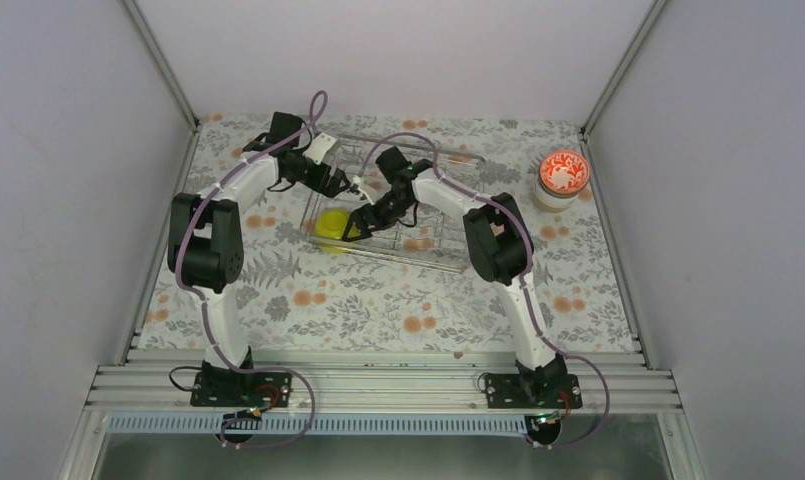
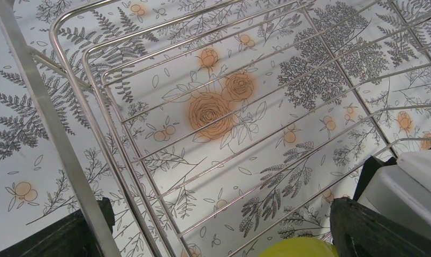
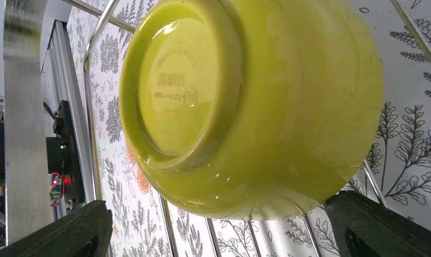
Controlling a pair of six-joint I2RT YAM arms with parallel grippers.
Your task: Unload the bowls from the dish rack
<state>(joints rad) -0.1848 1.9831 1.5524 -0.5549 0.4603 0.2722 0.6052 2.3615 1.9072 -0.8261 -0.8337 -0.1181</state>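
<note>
Floral-print worktop (image 1: 378,300) fills the floor of a white-walled enclosure, with a wire dish rack (image 1: 448,152) lying across its middle. A yellow bowl (image 1: 330,224) sits at the rack's left end in the top view. A red-patterned bowl (image 1: 563,173) stands on the worktop at the right of the frame, well apart from the rack.

The right gripper (image 1: 361,222) is just beside the yellow bowl, on its right in the top view. In the right wrist view the bowl (image 3: 245,107) fills the frame with its foot ring turned toward the camera. It lies upside down, so its rim runs away from the lens. The gripper (image 3: 224,214) is spread wide, and the bowl's lower wall dips toward the gap between the fingers (image 3: 79,230). I cannot tell whether either pad touches it.

The left gripper (image 1: 350,186) hangs over the rack, above the bowl in the top frame. It is also spread and holds nothing. Its wrist view shows only a yellow sliver (image 2: 299,247) at the bottom edge.

The right arm looks the better placed of the two. Its next move probably calls for closing across the bowl's wall near the rim.
</note>
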